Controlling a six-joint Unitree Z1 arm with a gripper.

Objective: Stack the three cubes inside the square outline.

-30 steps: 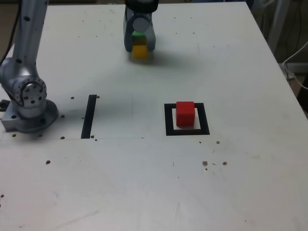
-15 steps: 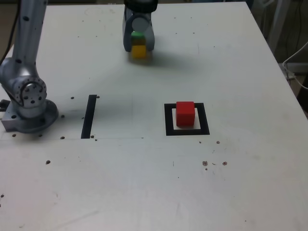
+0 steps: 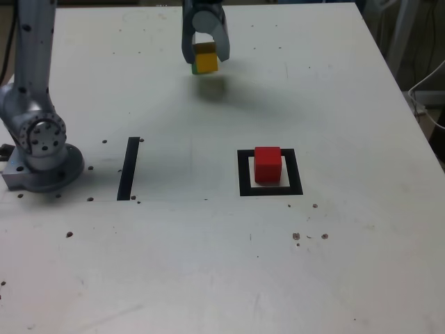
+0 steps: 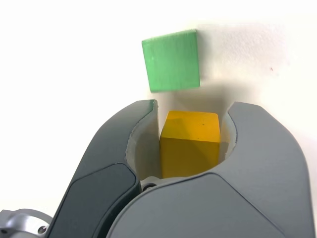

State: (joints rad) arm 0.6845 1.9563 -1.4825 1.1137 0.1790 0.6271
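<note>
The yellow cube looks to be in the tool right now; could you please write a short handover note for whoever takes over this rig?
Tool: shut on the yellow cube, raised above the table at the far side, its shadow below.
Green cube: on the table near the tool, mostly hidden behind it in the exterior view.
Red cube: sits inside the square outline.
Done: red placed, yellow picked up.
Left: carry yellow onto red, release, then fetch green and put it on top.
</note>
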